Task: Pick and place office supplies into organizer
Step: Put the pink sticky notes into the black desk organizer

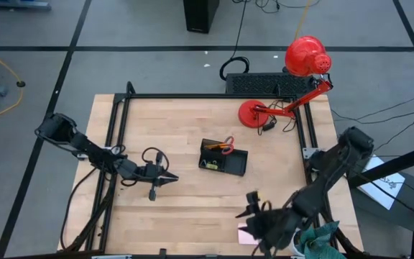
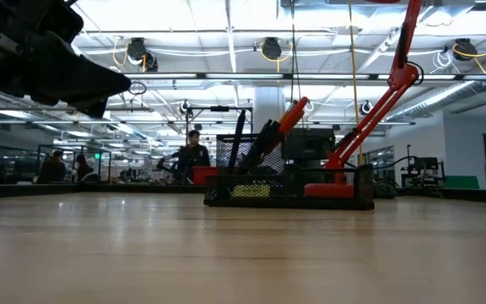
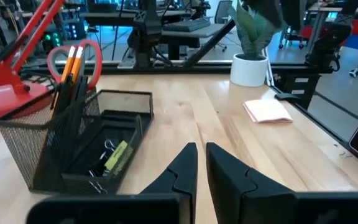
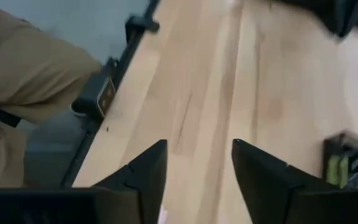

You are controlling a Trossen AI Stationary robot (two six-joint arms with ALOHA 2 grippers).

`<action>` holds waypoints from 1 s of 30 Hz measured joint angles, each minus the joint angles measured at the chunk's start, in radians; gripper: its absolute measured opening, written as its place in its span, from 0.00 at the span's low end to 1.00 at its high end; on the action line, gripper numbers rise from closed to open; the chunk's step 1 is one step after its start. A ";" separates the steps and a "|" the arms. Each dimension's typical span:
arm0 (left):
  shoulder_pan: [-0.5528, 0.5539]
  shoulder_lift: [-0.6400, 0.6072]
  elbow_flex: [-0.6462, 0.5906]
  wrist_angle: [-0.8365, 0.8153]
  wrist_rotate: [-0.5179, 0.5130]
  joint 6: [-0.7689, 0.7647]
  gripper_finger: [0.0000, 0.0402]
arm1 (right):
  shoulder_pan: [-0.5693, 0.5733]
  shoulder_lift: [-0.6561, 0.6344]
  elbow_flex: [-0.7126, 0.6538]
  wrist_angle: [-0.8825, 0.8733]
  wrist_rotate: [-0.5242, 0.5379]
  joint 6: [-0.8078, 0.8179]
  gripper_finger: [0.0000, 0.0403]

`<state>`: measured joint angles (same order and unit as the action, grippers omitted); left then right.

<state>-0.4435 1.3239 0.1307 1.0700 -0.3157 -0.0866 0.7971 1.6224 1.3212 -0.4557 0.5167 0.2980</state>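
Note:
The black mesh organizer (image 1: 223, 158) stands mid-table, and its taller section holds red-handled scissors (image 3: 73, 59) and orange pencils (image 3: 72, 62). In its low tray lie small black clips (image 3: 101, 168) and a yellow-green piece (image 3: 118, 155). A pale pink sticky-note pad (image 3: 266, 111) lies flat on the wood near the front right. My left gripper (image 1: 169, 178) hovers left of the organizer and points at it; only a narrow slit shows between its fingers, which hold nothing. My right gripper (image 1: 252, 205) hangs open above the front of the table, over the pad (image 1: 244, 234), with nothing between its fingers (image 4: 138, 177).
A red desk lamp (image 1: 304, 61) has its base (image 1: 254, 114) on the far right of the table, beside a black keyboard-like slab (image 1: 264, 85). A white pot with a plant (image 3: 250, 65) stands near the pad. Black rails (image 1: 121, 137) frame the table. A person's tan garment (image 4: 23, 74) shows beyond the front rail.

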 joint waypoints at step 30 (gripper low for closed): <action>0.000 0.000 0.000 -0.028 0.001 -0.049 0.10 | 0.124 0.331 0.007 -0.044 -0.182 0.361 0.76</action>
<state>-0.4438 1.3239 0.1310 1.0416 -0.3147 -0.1360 0.9209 1.9530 1.3280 -0.5000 0.3350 0.6588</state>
